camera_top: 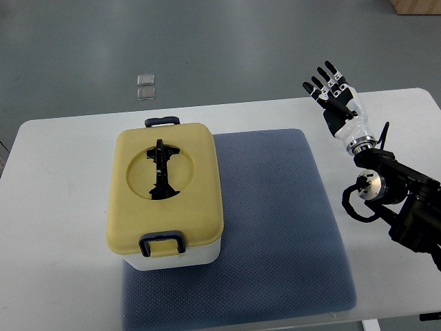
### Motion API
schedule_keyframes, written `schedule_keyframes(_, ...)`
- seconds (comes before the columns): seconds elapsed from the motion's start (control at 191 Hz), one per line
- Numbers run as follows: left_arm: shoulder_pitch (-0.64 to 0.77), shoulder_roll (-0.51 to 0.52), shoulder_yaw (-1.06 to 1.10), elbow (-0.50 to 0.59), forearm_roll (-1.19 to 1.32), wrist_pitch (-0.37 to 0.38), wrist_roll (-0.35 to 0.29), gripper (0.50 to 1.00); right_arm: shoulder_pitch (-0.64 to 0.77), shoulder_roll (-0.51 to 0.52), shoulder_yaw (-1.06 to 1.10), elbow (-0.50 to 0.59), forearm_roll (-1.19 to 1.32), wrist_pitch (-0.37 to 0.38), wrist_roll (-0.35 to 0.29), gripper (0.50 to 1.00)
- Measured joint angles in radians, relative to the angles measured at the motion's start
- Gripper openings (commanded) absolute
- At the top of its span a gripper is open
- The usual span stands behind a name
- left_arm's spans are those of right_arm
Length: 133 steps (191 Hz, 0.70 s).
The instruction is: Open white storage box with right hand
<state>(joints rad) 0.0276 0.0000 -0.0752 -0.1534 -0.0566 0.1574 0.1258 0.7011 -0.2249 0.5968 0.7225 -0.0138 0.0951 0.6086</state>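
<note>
A white storage box with a pale yellow lid stands on the left part of a blue-grey mat. The lid is down, with a black folding handle lying in its round recess. Dark blue latches sit at the near edge and the far edge. My right hand is raised over the table's far right, well away from the box, fingers spread and holding nothing. The left arm does not show.
The white table carries the mat and box. My right forearm crosses the table's right side. Two small clear squares lie on the grey floor beyond the table. A brown box corner shows at top right.
</note>
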Motion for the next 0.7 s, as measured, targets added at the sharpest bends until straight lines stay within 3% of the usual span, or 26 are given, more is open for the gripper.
schedule_keyframes(0.698, 0.000, 0.000, 0.001, 0.000, 0.000, 0.000, 0.000, 1.000, 0.016, -0.027, -0.005, -0.009, -0.007, 0.000, -0.010, 0.930)
